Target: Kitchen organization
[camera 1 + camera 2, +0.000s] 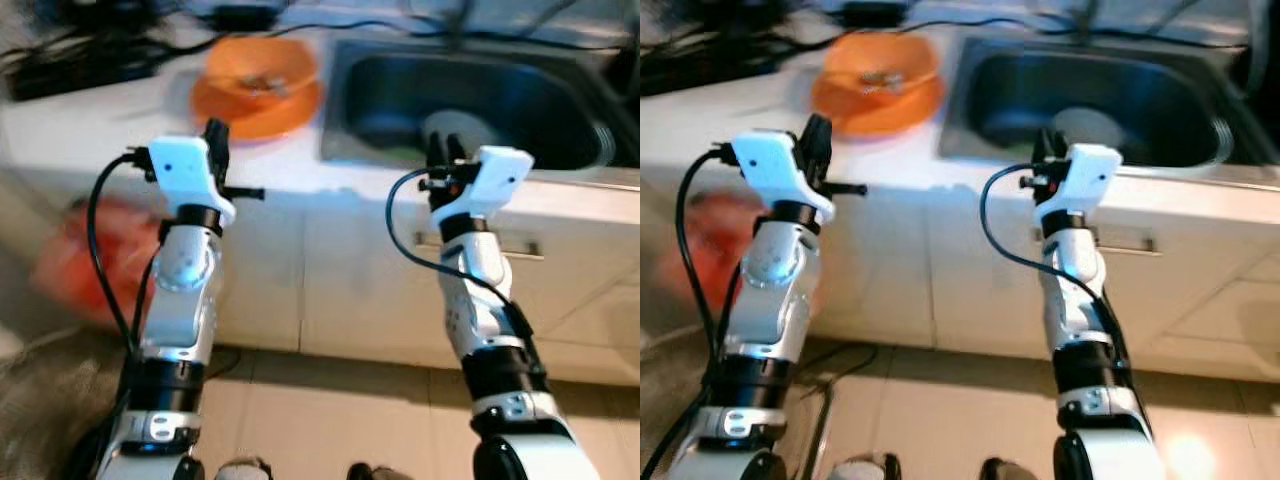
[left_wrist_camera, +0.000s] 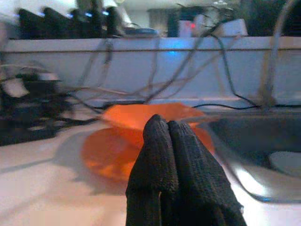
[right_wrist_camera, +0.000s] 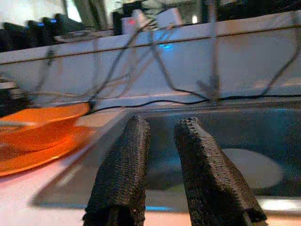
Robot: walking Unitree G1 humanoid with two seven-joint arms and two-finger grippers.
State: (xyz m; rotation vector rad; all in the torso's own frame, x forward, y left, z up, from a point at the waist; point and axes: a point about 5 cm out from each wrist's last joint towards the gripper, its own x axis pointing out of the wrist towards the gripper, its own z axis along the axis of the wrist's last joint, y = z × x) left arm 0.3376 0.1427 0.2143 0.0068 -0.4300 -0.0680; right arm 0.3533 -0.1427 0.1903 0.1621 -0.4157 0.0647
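My left gripper (image 2: 168,129), clenched on nothing, is raised at the white countertop's (image 1: 100,130) edge before the orange bowl (image 1: 258,68) on its orange plate (image 1: 255,112), while my right gripper (image 3: 162,129), fingers parted, faces the steel sink (image 1: 400,75).

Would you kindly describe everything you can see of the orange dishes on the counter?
The orange dishes look like glossy plastic: a bowl tilted on top of a wider, flatter plate. They sit on the white counter just left of the steel sink, with dark cables behind them. Something small lies inside the bowl, too blurred to identify. Neither gripper touches them.
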